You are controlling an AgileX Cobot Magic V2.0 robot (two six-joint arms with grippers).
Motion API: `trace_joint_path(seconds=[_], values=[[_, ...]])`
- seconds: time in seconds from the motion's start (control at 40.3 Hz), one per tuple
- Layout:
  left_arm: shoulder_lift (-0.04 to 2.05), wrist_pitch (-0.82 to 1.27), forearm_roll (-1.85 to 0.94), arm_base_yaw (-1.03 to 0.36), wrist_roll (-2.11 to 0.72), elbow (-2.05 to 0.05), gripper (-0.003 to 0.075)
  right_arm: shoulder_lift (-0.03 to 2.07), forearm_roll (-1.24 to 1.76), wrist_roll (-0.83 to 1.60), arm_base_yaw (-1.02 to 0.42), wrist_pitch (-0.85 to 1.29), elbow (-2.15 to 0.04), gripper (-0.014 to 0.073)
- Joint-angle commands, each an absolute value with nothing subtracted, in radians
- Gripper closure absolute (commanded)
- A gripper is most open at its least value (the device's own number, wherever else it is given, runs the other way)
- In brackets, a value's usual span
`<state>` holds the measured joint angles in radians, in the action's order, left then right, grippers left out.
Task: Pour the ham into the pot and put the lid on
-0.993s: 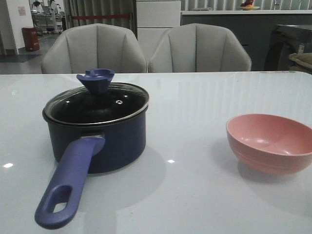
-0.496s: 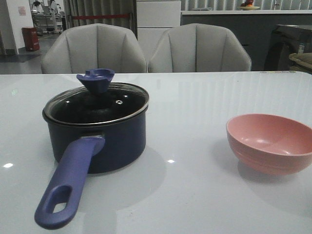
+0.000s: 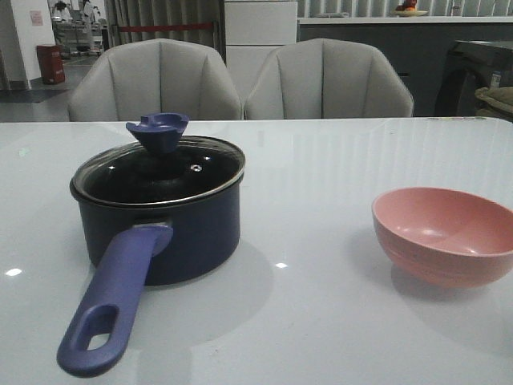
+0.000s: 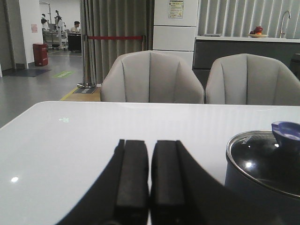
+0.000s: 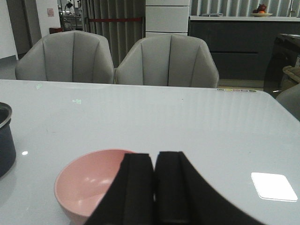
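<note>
Pot [image 3: 160, 228] sits lidded by its lid [image 3: 160, 167]; both end effectors [image 4: 150, 180] [image 5: 154, 187] pressed together.

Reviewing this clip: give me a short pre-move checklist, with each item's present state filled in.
1. Lid seated on pot: ok.
2. Pot handle unobstructed: ok.
3. Pink bowl upright, apart from pot: ok.
4. Ham inside pot: cannot tell, dark through the glass; none visible in the bowl.
5. Left tool shut, empty: ok.
6. Right tool shut, empty: ok.
</note>
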<state>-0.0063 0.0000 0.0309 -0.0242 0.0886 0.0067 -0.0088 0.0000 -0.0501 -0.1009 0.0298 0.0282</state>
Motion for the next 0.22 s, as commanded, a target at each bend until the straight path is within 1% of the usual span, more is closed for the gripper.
trace_joint_path(seconds=[0.0, 0.199], values=[[-0.027, -0.074, 0.022, -0.026, 0.098, 0.037, 0.0606, -0.029, -0.016, -0.049, -0.096, -0.057, 0.036, 0.0453], [-0.027, -0.074, 0.022, -0.026, 0.098, 0.037, 0.0606, -0.029, -0.016, -0.049, -0.096, -0.057, 0.036, 0.0453]])
